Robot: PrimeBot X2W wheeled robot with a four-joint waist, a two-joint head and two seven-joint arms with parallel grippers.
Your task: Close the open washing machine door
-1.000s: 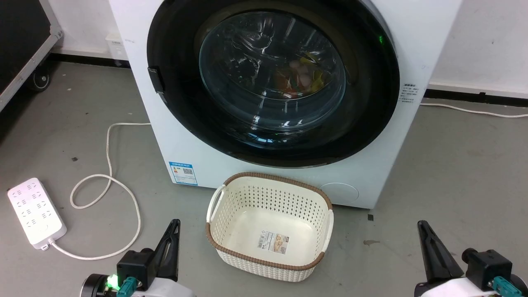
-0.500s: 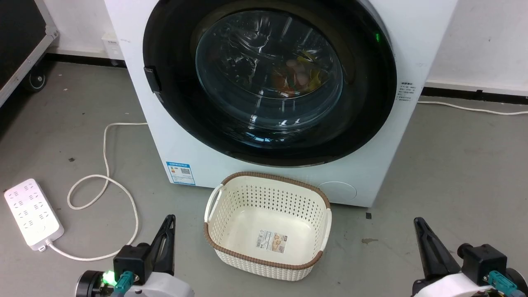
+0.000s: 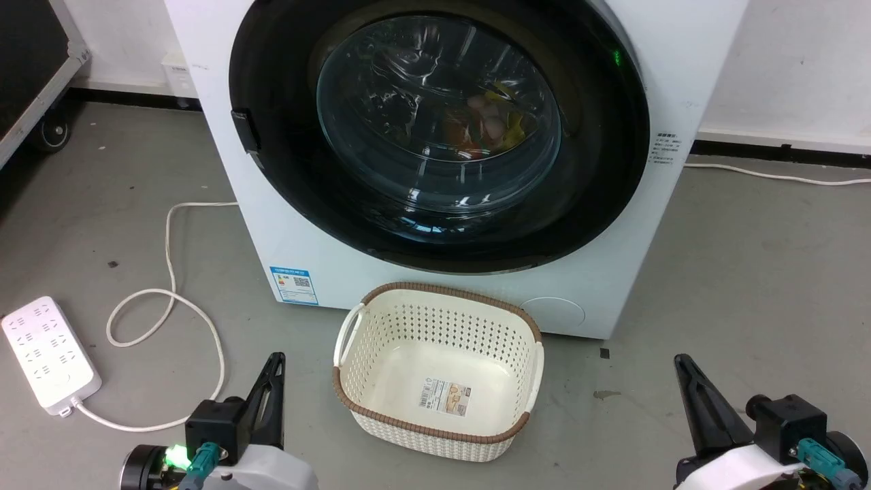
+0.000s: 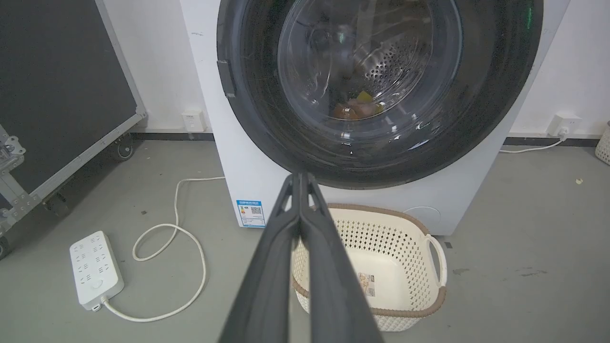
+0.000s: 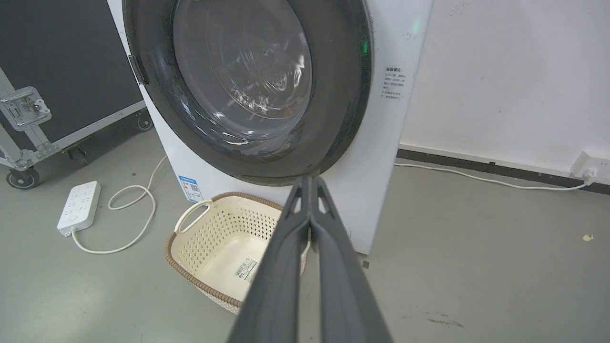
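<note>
The washing machine door point(image 3: 439, 122), round and black-rimmed with a bulging glass window, lies flat against the white machine point(image 3: 326, 272); I see no gap at its rim. Coloured items show through the glass. The door also appears in the left wrist view point(image 4: 371, 81) and the right wrist view point(image 5: 248, 85). My left gripper point(image 3: 275, 359) is shut low at the lower left, well short of the machine. My right gripper point(image 3: 680, 361) is shut at the lower right. Each wrist view shows its fingers pressed together, left gripper point(image 4: 300, 177) and right gripper point(image 5: 309, 179), holding nothing.
A cream perforated basket point(image 3: 442, 288) stands on the grey floor right below the door. A white power strip point(image 3: 47, 354) and its looping cable point(image 3: 170, 272) lie at the left. A black wheeled case point(image 3: 27, 54) is at the far left. Another cable point(image 3: 769, 177) runs along the right wall.
The whole head picture has drifted slightly left and up, so the camera moved. The door stays flat against the machine and both grippers stay shut.
</note>
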